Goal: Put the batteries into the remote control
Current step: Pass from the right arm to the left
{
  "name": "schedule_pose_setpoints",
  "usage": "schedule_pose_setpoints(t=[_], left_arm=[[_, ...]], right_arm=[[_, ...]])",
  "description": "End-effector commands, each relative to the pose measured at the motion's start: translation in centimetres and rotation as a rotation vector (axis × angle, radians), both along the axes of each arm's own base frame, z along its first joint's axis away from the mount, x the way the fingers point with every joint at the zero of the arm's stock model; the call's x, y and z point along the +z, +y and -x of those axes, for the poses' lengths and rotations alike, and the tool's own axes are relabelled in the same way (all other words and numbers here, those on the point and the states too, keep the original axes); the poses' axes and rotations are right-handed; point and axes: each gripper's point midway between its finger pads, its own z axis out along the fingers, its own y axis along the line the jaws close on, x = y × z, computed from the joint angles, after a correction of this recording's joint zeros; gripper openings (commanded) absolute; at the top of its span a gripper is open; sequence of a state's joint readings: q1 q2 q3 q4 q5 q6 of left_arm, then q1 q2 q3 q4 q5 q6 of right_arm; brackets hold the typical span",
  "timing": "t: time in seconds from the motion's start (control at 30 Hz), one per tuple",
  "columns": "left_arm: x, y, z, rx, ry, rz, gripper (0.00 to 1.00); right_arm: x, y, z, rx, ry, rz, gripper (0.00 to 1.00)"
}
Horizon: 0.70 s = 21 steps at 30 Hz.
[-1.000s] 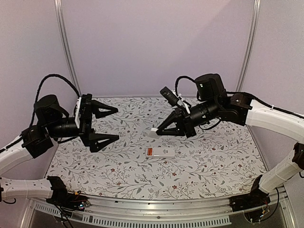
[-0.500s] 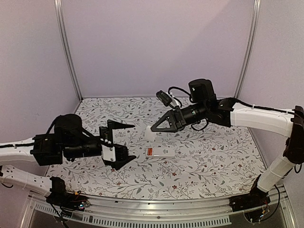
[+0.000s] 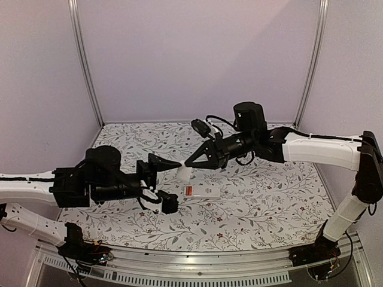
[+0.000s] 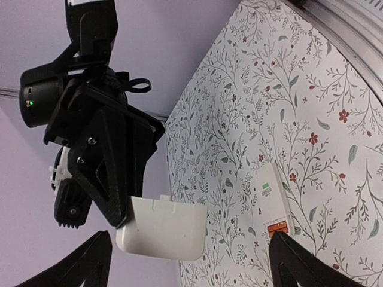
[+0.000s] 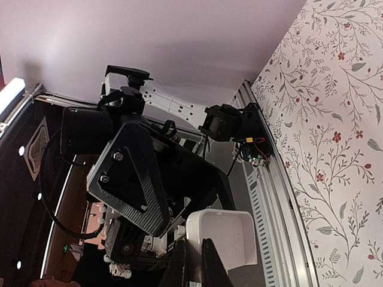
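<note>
The white remote control [image 3: 203,192] lies flat on the patterned table, back up. The orange batteries [image 3: 188,191] show in the recess at its left end. Both also show in the left wrist view, the remote [image 4: 272,194] and the batteries [image 4: 279,228]. My right gripper [image 3: 189,163] is shut on the thin white cover plate [image 3: 185,173] and holds it in the air above and left of the remote. My left gripper [image 3: 173,183] is wide open, its jaws on either side of the cover plate [image 4: 163,228] without touching it. In the right wrist view the right fingers [image 5: 192,266] pinch the plate's edge [image 5: 230,236].
The floral table mat [image 3: 263,203] extends around the remote. A metal rail [image 3: 197,276] runs along the near edge. Purple walls and upright posts [image 3: 84,66] close off the back and sides.
My left arm has swung in from the left to the middle, its open jaws now around the cover plate. My right gripper has moved the plate slightly left.
</note>
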State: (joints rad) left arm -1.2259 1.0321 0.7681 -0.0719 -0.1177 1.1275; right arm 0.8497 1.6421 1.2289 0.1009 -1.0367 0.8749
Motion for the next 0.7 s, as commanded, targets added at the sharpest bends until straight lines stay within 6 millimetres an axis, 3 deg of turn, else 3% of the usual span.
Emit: schedule_pose_setpoints(t=[0.0,0.2,0.67], left_arm=[[0.8,-0.4,-0.3,0.000,-0.068,-0.007,0.91],[0.7,-0.4,-1.1,0.015,-0.053,-0.010,0.75],[1.1,-0.2,-2.3,0.050,-0.067,-0.015,0.75]], right_arm=[[-0.6,0.3,0.9,0.041,0.029,0.000,0.00],[-0.5,0.4,1.6,0.064,0.032,-0.004,0.00],[-0.6,0.6,2.2,0.093,0.037,-0.009,0.00]])
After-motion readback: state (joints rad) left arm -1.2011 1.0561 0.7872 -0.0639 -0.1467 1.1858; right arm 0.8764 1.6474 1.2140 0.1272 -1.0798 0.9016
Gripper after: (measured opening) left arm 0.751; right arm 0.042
